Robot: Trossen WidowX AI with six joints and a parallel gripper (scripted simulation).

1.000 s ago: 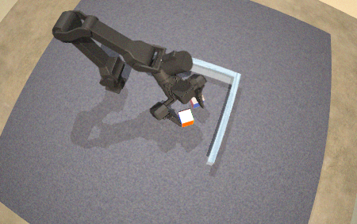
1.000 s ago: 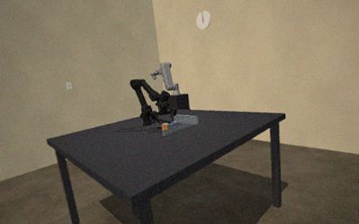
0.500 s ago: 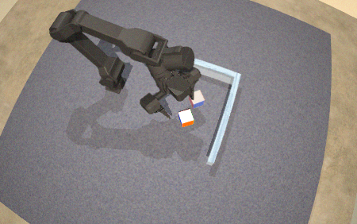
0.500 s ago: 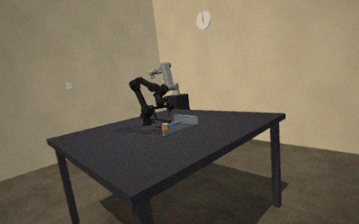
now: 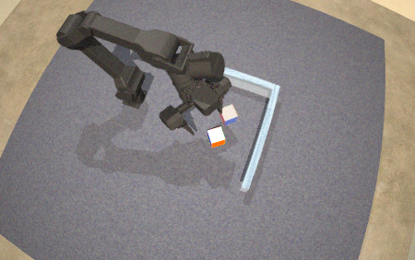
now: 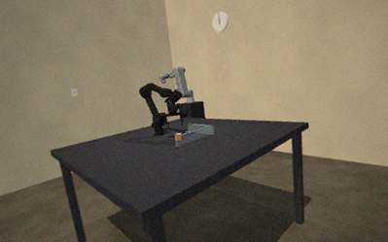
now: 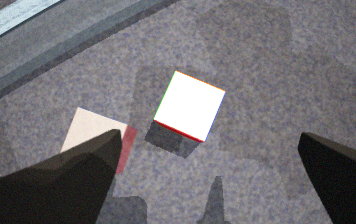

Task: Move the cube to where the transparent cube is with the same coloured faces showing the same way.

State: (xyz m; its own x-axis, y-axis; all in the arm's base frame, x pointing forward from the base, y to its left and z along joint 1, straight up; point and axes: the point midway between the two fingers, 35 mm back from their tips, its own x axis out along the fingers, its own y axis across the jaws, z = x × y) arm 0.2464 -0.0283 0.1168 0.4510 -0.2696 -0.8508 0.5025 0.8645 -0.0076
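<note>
The cube [image 5: 216, 136] rests on the dark mat with its white face up and an orange side towards the front. In the wrist view the cube [image 7: 189, 106] shows its white top with thin red, green, blue and orange edges. The transparent cube [image 5: 229, 113] lies just behind it to the right, pale on top with red and blue sides; it also shows in the wrist view [image 7: 95, 135], partly hidden by the left finger. My gripper [image 5: 203, 119] hovers above the cube, wide open and empty. In the wrist view its fingers stand either side of the cube, not touching it.
A light blue L-shaped rail [image 5: 263, 124] stands behind and to the right of both cubes; it also shows in the wrist view [image 7: 25, 10]. My arm's base [image 5: 131, 92] is at the left. A white robot arm [image 6: 180, 82] stands behind the table.
</note>
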